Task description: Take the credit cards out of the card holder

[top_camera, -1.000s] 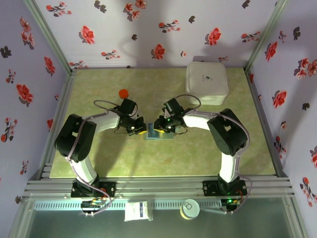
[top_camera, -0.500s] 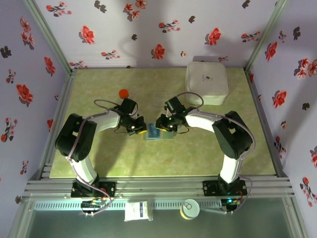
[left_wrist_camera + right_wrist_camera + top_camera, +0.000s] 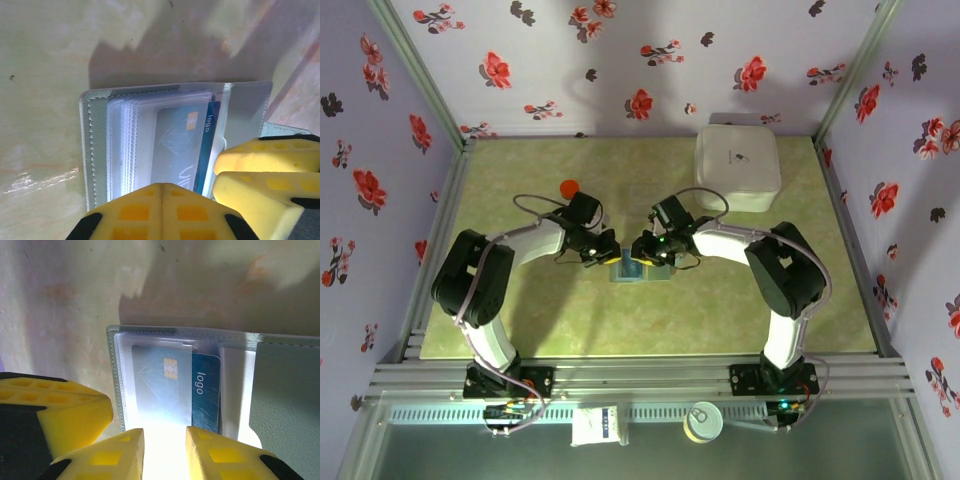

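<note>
The left gripper (image 3: 162, 192) has its jaws pressed together, tips over the clear sleeves (image 3: 127, 145) of the holder (image 3: 285, 390). The right gripper (image 3: 165, 435) has its jaws a little apart, tips at the sleeves' edge, just beside the left one. The holder lies open on the table (image 3: 720, 320), about midway between its edges. A blue card (image 3: 206, 390) marked "logo" pokes out from under a pale chip card (image 3: 160, 385) in its sleeve.

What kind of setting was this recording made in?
Probably a purpose-built robot booth, not a home: floral-papered walls box in a green marbled tabletop, aluminium rails run along its near edge, and the left arm and right arm are bolted there.
</note>
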Robot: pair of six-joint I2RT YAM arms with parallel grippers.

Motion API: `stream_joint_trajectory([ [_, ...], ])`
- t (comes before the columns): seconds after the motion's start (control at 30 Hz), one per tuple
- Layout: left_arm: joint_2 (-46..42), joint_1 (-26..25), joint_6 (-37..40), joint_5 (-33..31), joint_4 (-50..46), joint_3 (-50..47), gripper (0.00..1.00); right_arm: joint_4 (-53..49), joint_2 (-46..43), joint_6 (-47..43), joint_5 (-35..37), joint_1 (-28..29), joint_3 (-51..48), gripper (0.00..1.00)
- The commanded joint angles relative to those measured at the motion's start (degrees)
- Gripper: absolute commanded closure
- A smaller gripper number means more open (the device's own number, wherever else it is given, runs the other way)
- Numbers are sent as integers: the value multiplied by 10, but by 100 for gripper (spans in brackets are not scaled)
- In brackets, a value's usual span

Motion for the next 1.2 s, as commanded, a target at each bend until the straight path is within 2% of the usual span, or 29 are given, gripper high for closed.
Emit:
stream_joint_trajectory([
  [0.0, 21, -2, 22, -8, -30, 9, 100, 14, 16, 9, -20, -4, -2, 72],
  [0.2, 28, -2, 39, -34, -57, 13, 100, 4, 25, 5, -14, -4, -3, 72],
  [0.43, 30, -2, 46, -44, -70, 13, 100, -51, 15, -17, 36, -4, 7, 72],
  [0.97, -19, -1, 34, -53, -73, 27, 100, -35, -45, -18, 43, -5, -16, 73],
  [1.17, -18, -22, 28, -49, -76, 50, 100, -17, -53, -8, 39, -13, -41, 73],
])
